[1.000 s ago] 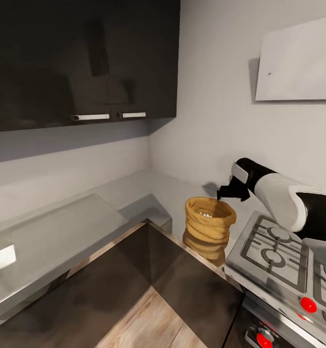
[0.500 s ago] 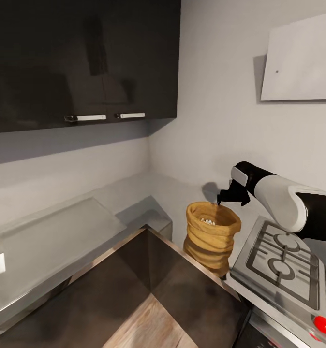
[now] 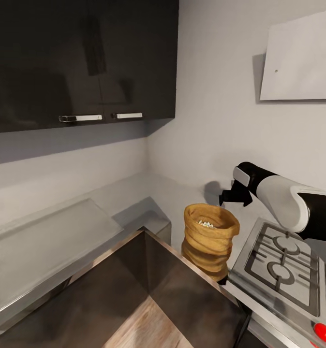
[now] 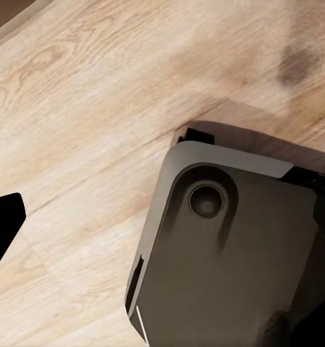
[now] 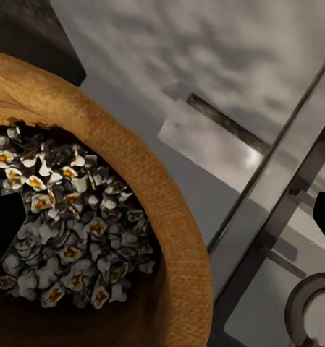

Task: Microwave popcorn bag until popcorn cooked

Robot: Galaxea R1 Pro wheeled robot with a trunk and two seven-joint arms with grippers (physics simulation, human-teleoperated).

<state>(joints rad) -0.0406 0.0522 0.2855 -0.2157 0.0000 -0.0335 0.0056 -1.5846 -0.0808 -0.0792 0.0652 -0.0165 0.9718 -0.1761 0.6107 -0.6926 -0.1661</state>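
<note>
Tan popcorn bag (image 3: pixel 210 240) on countertop (image 3: pixel 51 239), right fingers (image 3: pixel 229 195) above rim

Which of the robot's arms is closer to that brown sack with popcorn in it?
The right. The right gripper hovers just above the popcorn bag, beside the rim. The left wrist view looks down at wooden floor, no bag in sight.

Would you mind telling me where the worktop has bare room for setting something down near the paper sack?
The grey steel countertop is bare along the left wall under the dark wall cabinets, and in the corner behind the tan-orange popcorn bag. It is crowded at the bag itself, wedged beside the grated gas hob with the right gripper above its rim.
</note>
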